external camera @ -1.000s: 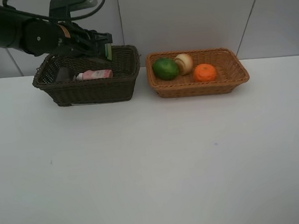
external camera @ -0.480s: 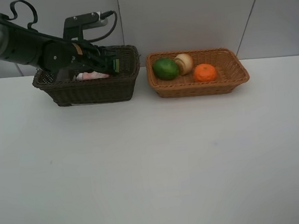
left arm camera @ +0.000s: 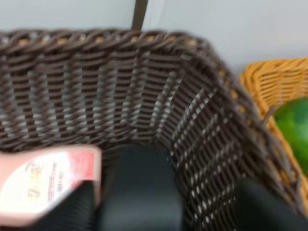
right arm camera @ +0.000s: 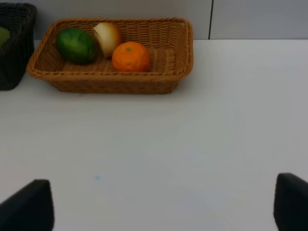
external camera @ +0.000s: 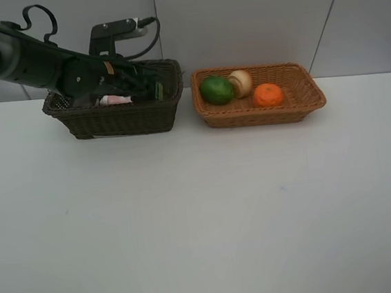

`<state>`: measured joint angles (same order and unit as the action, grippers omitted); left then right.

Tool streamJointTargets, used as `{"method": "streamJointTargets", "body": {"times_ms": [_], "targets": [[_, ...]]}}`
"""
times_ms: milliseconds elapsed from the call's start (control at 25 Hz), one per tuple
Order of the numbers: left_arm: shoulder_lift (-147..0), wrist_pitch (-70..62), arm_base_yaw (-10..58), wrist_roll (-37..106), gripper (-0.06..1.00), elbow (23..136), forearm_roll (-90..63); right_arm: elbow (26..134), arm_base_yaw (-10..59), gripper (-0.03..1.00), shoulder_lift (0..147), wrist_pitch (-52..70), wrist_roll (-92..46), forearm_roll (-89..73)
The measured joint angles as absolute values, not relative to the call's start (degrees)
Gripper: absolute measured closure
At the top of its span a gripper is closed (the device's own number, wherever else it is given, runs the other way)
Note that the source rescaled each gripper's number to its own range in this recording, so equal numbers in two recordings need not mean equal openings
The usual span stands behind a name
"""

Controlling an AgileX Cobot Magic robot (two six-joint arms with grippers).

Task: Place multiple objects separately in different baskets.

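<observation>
From the high camera I see my left arm (external camera: 42,61) reaching in from the far left, its left gripper (external camera: 150,90) lowered inside the right end of the dark brown basket (external camera: 117,119), which stands at the far left of the white table (external camera: 201,208). In the left wrist view the fingers (left arm camera: 72,207) appear as dark blurred shapes with a dark object (left arm camera: 142,187) between them; I cannot tell whether they are clamped on it or apart. The pink bottle (external camera: 116,99) lies on its side in this basket, just left of the gripper, with its label facing up in the left wrist view. A flash of green (external camera: 158,90) shows at the gripper tip, too hidden to identify. Just right of the dark basket, close beside it but apart, stands the light tan basket (external camera: 262,116). It holds, left to right, the green fruit (external camera: 216,90), the pale red-yellow fruit (external camera: 240,82) touching it on the far side, and the orange (external camera: 268,95). The right gripper (right arm camera: 163,207) shows only in its own wrist view, where its two fingertips (right arm camera: 29,207) sit well apart over bare table nearer than the tan basket, holding nothing.
</observation>
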<state>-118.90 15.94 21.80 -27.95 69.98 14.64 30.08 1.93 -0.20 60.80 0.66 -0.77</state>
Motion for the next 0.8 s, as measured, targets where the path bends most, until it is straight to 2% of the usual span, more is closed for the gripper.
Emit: {"method": "streamJointTargets", "body": {"times_ms": [80, 160, 440, 800], "targets": [[-118.84, 16.07, 22.0, -28.07, 0.04, 69.98, 14.64, 30.08, 1.93, -0.02, -0.2, 60.8, 0.66, -0.77], [-118.65, 15.72, 22.2, -28.16, -0.03, 69.98, 14.64, 30.08, 1.93, -0.02, -0.2, 60.8, 0.66, -0.77], [-113.93, 8.65, 22.2, -27.97, -0.06, 69.98, 14.64, 30.08, 1.93, -0.02, -0.2, 60.8, 0.66, -0.77], [-96.49, -16.1, 15.69, -19.26, -0.06, 66.8, 10.82, 30.08, 1.93, -0.02, -0.2, 60.8, 0.66, -0.77]]}}
